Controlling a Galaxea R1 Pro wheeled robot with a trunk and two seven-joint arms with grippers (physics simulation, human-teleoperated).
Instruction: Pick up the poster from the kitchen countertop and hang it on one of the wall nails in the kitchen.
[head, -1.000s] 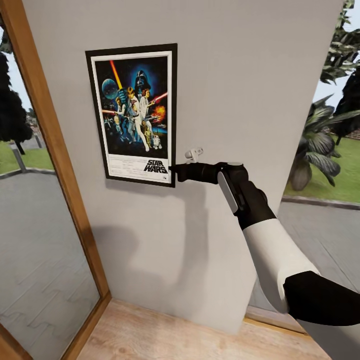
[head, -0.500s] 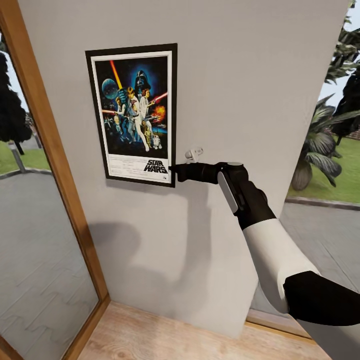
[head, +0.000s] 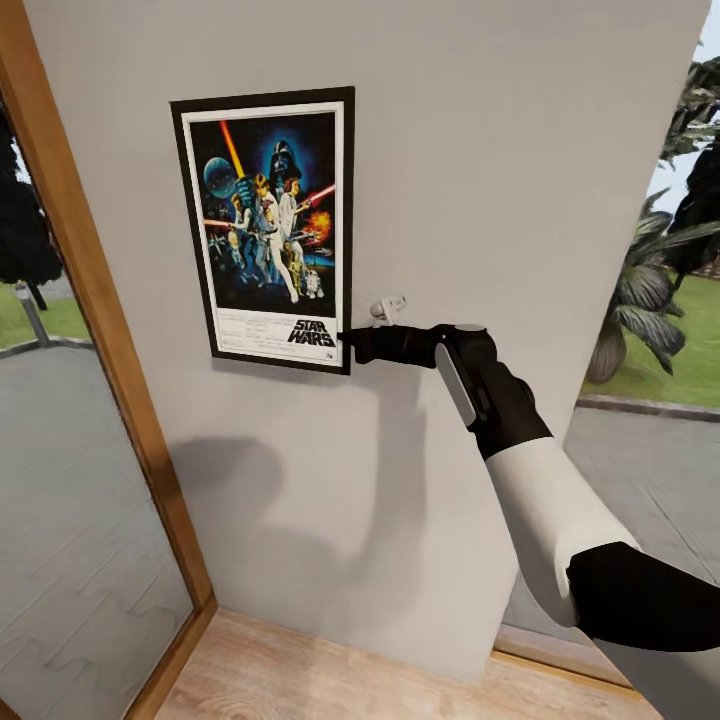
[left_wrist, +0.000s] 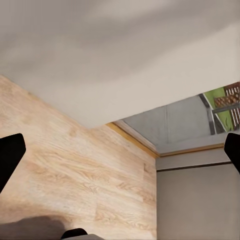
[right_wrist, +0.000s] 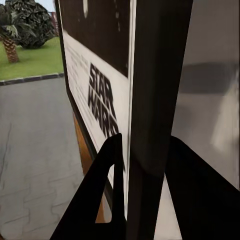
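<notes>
Our right arm reaches forward, its gripper (head: 345, 340) clamped on the poster (head: 268, 228) edge; our left gripper (left_wrist: 120, 160) hangs with fingers spread wide.

Bright, even daylight; soft arm shadows fall on the wall (head: 500, 200).

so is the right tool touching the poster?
Touching. Right wrist view: the right tool has both fingers clamped on the poster frame edge.

Head cam faces wall (head: 500, 200); right wrist cam tight on poster (right_wrist: 100, 90) edge, shared; left wrist faces floor (left_wrist: 75, 170).
</notes>
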